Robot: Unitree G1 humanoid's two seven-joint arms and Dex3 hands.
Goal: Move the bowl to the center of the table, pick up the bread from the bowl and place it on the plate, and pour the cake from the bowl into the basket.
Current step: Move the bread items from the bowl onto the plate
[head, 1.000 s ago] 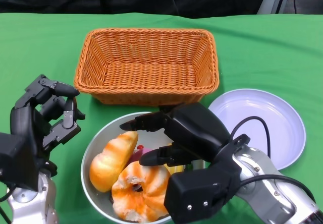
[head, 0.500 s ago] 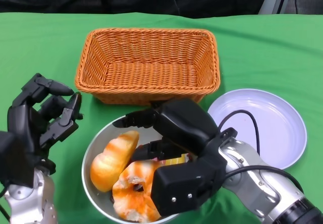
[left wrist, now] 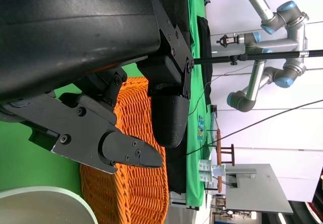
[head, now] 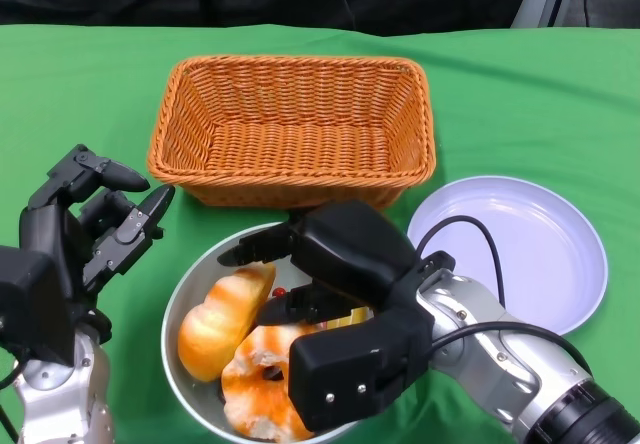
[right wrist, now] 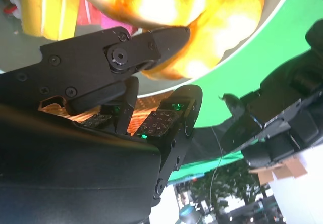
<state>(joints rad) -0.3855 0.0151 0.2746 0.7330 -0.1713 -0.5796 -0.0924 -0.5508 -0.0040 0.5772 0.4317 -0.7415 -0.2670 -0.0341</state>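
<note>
The desk (head: 560, 94), under a green cloth, is filling the head view. The basket (head: 291, 129) is sitting at the upper centre, empty, and looks light and stiff. The plate (head: 520, 249) is lying at the right, bare; its smooth surface may let the bread slide.

The bowl (head: 200, 274) is standing at the lower centre, just in front of the basket. It looks rigid and probably slippery, so the rim is the likely place to hold it. The right hand (head: 330, 294) is hanging over the bowl with fingers (head: 255, 249) spread above the food, gripping nothing. The left hand (head: 95, 229) is waiting at the lower left, beside the bowl, nearly closed and empty.

The bread (head: 222, 319), a long loaf, is lying at the left inside the bowl. I judge it soft and light, so a gentle grip across its middle should do. A ring-shaped bread (head: 268, 389) is lying below it.

The cake (head: 352, 317) is mostly hidden under the right hand; only a yellow bit is showing. The bowl's right side is covered too, and its lower edge is cut off by the frame.
</note>
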